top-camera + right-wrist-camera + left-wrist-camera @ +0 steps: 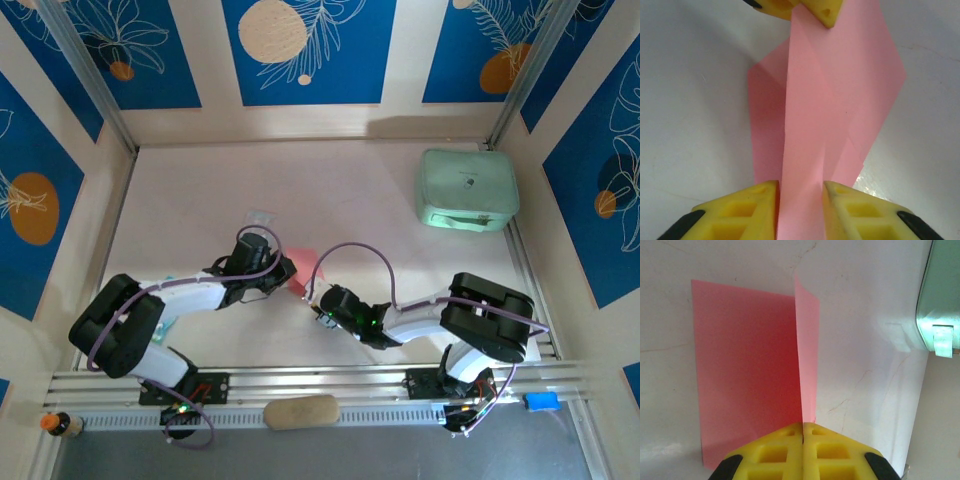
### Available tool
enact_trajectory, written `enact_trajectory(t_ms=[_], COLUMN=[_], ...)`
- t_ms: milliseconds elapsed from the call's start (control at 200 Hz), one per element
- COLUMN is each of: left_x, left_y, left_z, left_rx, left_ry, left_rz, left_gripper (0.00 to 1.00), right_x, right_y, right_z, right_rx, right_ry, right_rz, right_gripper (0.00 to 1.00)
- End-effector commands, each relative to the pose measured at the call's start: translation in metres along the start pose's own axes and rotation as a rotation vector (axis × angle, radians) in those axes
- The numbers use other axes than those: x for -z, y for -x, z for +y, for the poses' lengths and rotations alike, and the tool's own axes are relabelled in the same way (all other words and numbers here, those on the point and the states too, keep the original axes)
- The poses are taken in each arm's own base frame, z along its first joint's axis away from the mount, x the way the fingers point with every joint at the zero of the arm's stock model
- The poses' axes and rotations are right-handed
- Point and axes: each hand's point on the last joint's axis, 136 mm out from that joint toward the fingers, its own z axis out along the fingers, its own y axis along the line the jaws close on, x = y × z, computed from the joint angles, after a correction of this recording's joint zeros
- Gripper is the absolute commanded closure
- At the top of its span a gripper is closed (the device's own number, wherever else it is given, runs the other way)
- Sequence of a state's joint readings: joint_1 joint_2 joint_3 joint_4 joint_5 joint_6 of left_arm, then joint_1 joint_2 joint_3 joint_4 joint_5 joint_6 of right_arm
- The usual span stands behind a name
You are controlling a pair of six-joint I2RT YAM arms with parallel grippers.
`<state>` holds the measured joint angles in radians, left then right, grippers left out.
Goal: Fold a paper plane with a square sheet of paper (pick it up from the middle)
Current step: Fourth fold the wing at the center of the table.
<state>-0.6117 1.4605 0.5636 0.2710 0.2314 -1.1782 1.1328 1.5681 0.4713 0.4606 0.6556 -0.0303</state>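
left wrist: mint-green case, right of paper

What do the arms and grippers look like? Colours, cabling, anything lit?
Left arm and right arm: black and white links, each with a looping lilac cable; green light by the right wrist. Left gripper and right gripper: yellow fingers with square pockets, black behind.

1. Right pincer at the bottom edge, yellow fingers parted.
2. Square sheet of paper, salmon pink, runs up between those fingers as a raised, creased strip.
3. Left pincer at the top edge, yellow tips closed on the sheet's far end.
4. Sheet's lower flaps spread over the white worktop.
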Motion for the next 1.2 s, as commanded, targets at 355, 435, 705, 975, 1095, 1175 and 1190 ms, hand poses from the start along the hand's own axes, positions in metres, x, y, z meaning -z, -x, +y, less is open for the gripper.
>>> enact_trajectory(t_ms=[355, 435, 705, 975, 1095, 1175, 1190], left_x=[0.0014, 0.0027, 0.0013, 0.0020, 0.0013, 0.0015, 0.0014], left_y=[-0.0010, -0.0010, -0.0014, -0.0012, -0.0013, -0.0018, -0.0018], left_z=[-0.0076, -0.0067, -0.0066, -0.0063, -0.0082, -0.0065, -0.0060], left_rx=[0.002, 0.003, 0.006, 0.004, 0.004, 0.006, 0.006], left_ry=[-0.008, -0.004, -0.002, 0.001, -0.005, -0.002, -0.001], left_rz=[0.009, 0.005, 0.011, 0.009, 0.014, 0.013, 0.012], left_gripper=[0.98, 0.98, 0.98, 0.98, 0.98, 0.98, 0.98], right_x=[0.0038, 0.0033, 0.0021, 0.0023, 0.0021, 0.0022, 0.0023], right_y=[0.0178, 0.0181, 0.0144, 0.0119, 0.0128, 0.0130, 0.0126], right_z=[0.0004, 0.0001, 0.0000, -0.0006, 0.0003, 0.0010, 0.0011], right_rx=[-0.030, -0.036, -0.044, -0.060, -0.062, -0.062, -0.061], right_ry=[-0.002, -0.001, 0.000, 0.029, 0.033, 0.035, 0.036], right_rz=[-0.042, -0.041, -0.027, -0.023, -0.024, -0.025, -0.024], right_gripper=[0.74, 0.76, 0.79, 0.79, 0.79, 0.79, 0.79])
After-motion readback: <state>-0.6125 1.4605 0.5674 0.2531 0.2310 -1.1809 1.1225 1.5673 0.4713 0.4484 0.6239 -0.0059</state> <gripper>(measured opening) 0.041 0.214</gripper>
